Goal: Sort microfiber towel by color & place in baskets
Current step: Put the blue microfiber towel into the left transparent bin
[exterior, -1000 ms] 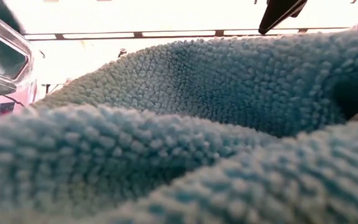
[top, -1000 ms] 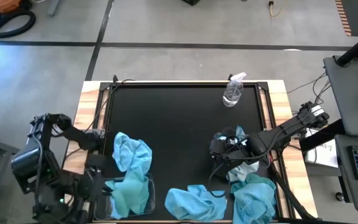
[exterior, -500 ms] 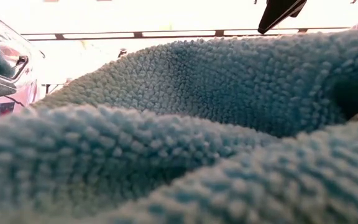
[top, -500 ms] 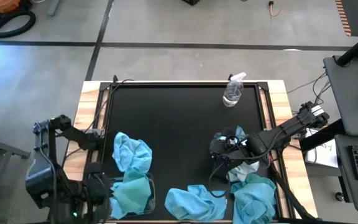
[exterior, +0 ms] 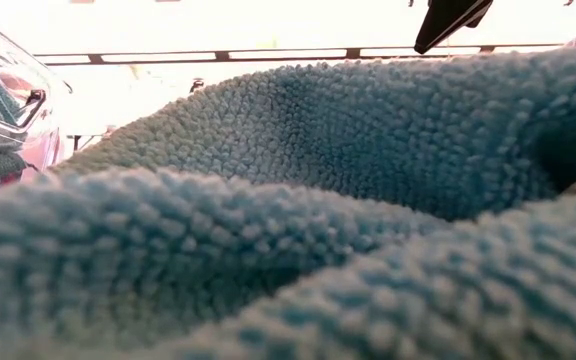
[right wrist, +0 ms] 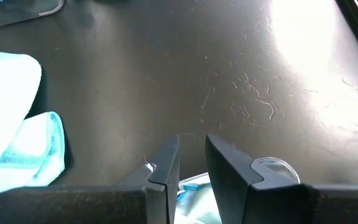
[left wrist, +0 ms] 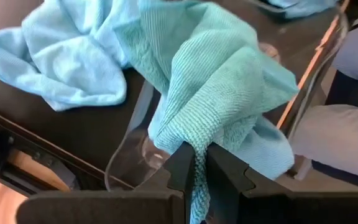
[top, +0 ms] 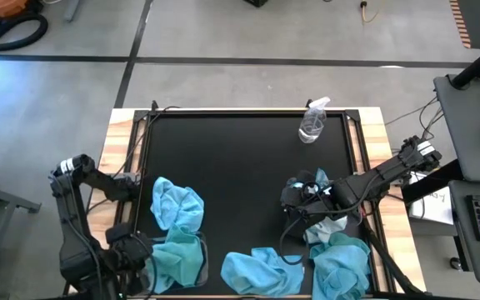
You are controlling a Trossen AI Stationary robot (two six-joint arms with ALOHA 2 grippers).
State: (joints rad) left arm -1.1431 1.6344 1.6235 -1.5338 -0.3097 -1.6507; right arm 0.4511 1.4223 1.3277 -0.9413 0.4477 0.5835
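While five towels (top: 254,272) show, one fills a basket (top: 200,265)

turquoise ribbed towel (left wrist: 216,81), black table (top: 240,158)

The black worktop (top: 232,158) lies open mid-way; a small clear spray bottle (top: 312,123) stands far back, and turquoise microfiber towels (top: 177,207) crowd the near edge.

table (top: 240,150): black mat | towels (top: 177,204), baskets (top: 200,271), spray bottle (top: 312,123)
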